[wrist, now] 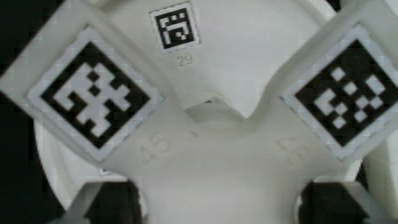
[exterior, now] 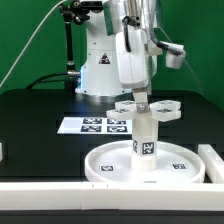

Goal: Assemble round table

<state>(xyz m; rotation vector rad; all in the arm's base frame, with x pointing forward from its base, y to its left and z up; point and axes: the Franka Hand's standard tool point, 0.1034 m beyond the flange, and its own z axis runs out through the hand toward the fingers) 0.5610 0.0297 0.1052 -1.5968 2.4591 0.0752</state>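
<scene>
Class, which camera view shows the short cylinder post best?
The exterior view: the post stands upright on the round disc, under the cross-shaped piece and the gripper. In the wrist view, the cross-shaped piece fills the frame and no post shows.

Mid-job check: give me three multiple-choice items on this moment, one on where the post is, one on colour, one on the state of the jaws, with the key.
1. Where does the cylinder post stand?
A. Upright on the round disc
B. Lying on the marker board
C. On the green backdrop

2. What colour is the table top?
A. White
B. Black
C. Red

3. What is the gripper doing?
A. Hanging open, far from all parts
B. Jaws on the cross-shaped piece above the post
C. Gripping the disc's rim

Key: 1 A, the post rises from the disc's middle. 2 B, the surface around the board is black. 3 B, the cross sits at the jaws, over the post's top.
</scene>
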